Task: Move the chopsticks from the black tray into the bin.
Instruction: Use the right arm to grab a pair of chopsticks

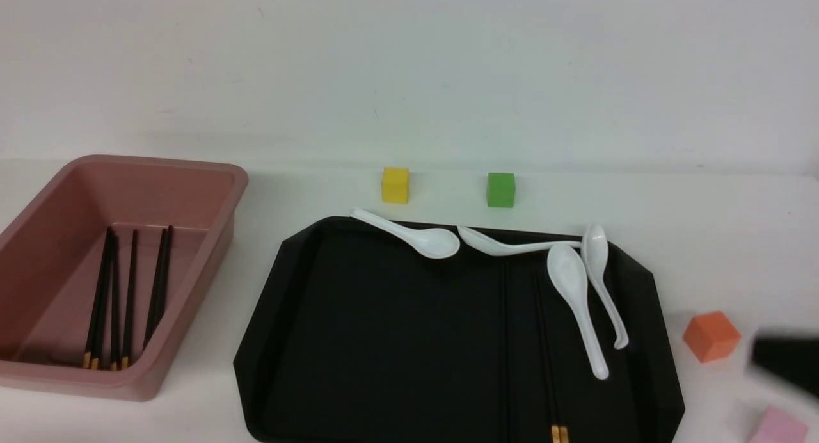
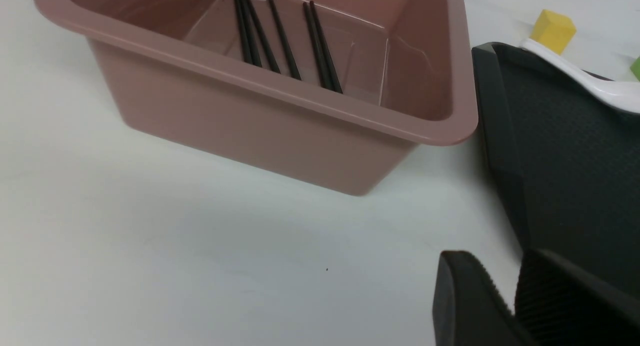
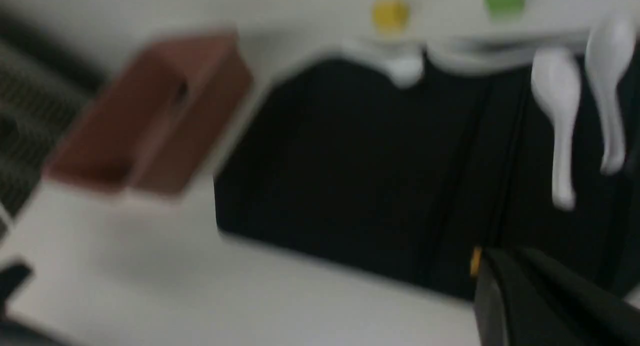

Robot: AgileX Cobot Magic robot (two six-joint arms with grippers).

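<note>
The black tray [image 1: 384,340] lies in the middle of the table. A pair of black chopsticks with gold ends [image 1: 558,434] lies lengthwise on its right half, and a faint dark line to their left may be another stick. The pink bin [image 1: 45,372] stands at the left with several chopsticks [image 1: 128,296] in it, which also show in the left wrist view [image 2: 282,41]. My left gripper [image 2: 492,266] is partly open and empty, low over the table between bin and tray. My right gripper [image 3: 505,258] is blurred, looks shut, and is up to the right of the tray.
Several white spoons [image 1: 576,302] lie along the tray's far and right side. A yellow cube [image 1: 395,185] and a green cube [image 1: 500,189] stand behind the tray. An orange cube [image 1: 710,336] and a pink block [image 1: 777,427] sit right of it, by my blurred right arm [image 1: 787,360].
</note>
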